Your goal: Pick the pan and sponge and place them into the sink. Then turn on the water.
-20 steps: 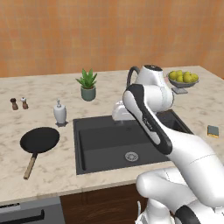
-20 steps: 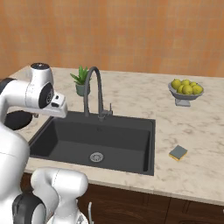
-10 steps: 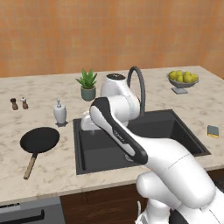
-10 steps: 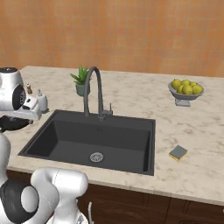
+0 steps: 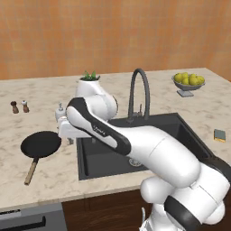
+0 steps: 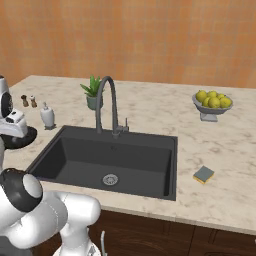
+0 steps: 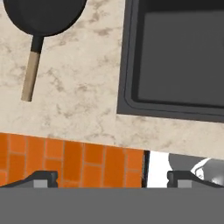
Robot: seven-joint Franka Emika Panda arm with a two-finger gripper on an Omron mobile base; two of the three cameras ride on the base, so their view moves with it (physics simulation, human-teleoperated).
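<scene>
The arm has swung further to its left since the earlier frames and its hand is now over the tabletop (image 5: 54, 180) between the pan (image 5: 40, 145) and the left edge of the sink (image 5: 101, 158). The end effector (image 7: 112, 177) has its fingers spread wide apart and holds nothing. The pan lies flat on the tabletop, left of the sink, with its wooden handle pointing to the front edge; it has not moved. The sponge (image 6: 203, 174) lies on the tabletop to the right of the sink, also in the same place. The faucet (image 6: 107, 102) gives no stream.
</scene>
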